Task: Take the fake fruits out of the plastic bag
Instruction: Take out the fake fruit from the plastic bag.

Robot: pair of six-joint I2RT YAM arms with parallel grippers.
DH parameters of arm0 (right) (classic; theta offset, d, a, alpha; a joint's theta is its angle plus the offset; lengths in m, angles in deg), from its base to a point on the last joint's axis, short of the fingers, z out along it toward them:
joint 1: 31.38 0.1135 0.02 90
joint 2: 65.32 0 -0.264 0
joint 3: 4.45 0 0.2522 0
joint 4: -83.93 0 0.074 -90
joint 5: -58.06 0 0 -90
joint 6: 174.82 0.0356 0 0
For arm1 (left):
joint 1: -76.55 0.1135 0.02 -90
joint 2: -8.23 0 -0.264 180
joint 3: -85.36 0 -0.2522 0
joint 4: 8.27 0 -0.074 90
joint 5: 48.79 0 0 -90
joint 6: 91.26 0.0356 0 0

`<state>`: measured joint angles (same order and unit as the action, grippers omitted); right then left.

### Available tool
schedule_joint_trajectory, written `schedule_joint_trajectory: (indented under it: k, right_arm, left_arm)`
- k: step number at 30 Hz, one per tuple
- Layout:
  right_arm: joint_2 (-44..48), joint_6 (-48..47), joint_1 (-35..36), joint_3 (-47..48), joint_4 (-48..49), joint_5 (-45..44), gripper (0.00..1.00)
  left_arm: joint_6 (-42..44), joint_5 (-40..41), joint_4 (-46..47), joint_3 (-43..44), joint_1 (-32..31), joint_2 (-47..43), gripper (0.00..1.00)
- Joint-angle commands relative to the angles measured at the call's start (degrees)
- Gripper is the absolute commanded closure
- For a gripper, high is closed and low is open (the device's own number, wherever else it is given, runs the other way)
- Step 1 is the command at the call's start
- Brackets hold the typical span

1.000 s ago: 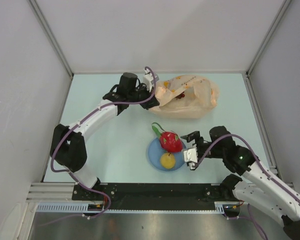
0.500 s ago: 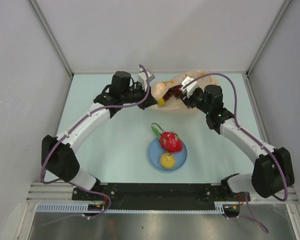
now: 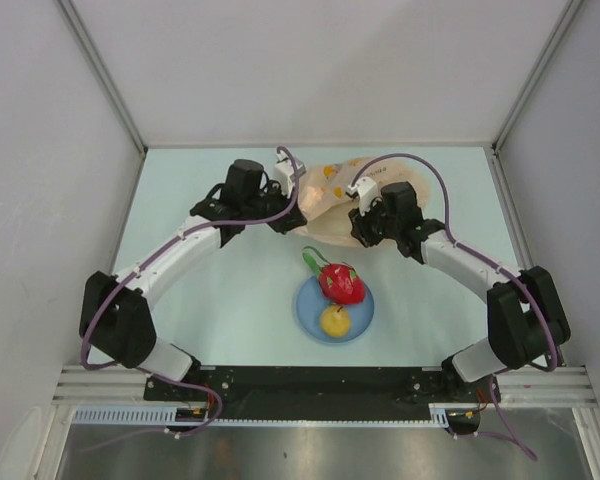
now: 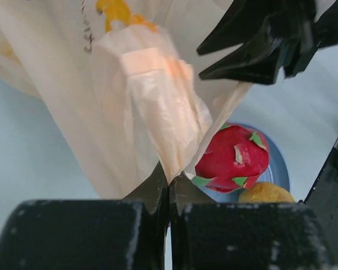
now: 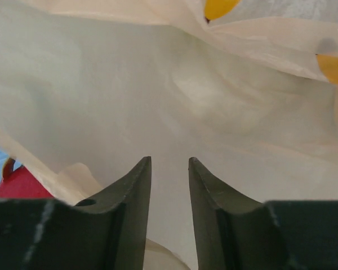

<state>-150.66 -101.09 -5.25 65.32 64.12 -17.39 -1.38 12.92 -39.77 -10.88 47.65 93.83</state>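
Peach plastic bag (image 3: 327, 200) at far side of counter (image 3: 230, 290), between both arms. L end effector (image 4: 169, 181) clenched on a fold of bag film. R end effector (image 5: 169, 163) right up at bag wall, jaws slightly apart, nothing gripped. On blue plate (image 3: 366, 312), outside bag: dragon fruit (image 3: 342, 284) + pear-like fruit (image 3: 333, 320). Thru film, yellow patches (image 5: 219, 7): fruit or print, can't tell. Risks: thin film could slip or tear at L pinch; R could grab film only and drag whole bag; bag could swing onto plate, knocking fruits off.
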Motion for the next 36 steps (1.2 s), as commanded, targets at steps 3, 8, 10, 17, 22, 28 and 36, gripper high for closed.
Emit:
schedule_joint_trajectory:
  k: [3,8,10,17,22,28,36]
  right_arm:
    - [-3.41,8.78,-3.8,1.73,8.32,0.48,0.51]
    - [-9.22,11.26,-3.19,6.82,10.26,4.35,0.44]
    - [-12.82,12.23,-2.49,10.24,9.47,5.22,0.45]
    - [-23.55,18.81,-1.7,20.61,9.38,6.99,0.43]
    - [-31.01,23.21,0.58,26.33,8.25,2.96,0.29]
    - [-37.17,25.76,1.47,33.02,4.29,-2.85,0.31]
    - [-43.07,24.1,1.82,37.77,3.93,-4.61,0.46]
  left_arm:
    - [-4.36,10.09,0.51,-4.42,-1.5,-7.02,1.0]
    - [-7.7,16.67,5.42,-9.52,-2.03,-12.73,1.0]
    - [-8.84,18.79,8.15,-11.11,-2.38,-14.49,1.0]
    - [-9.63,18.9,10.7,-11.64,-2.73,-13.62,1.0]
    - [-10.86,16.34,11.93,-11.9,-3.17,-12.48,0.99]
    - [-11.13,14.32,12.29,-11.64,-3.35,-11.25,1.0]
    - [-11.22,14.76,12.38,-12.25,-3.35,-10.9,1.0]
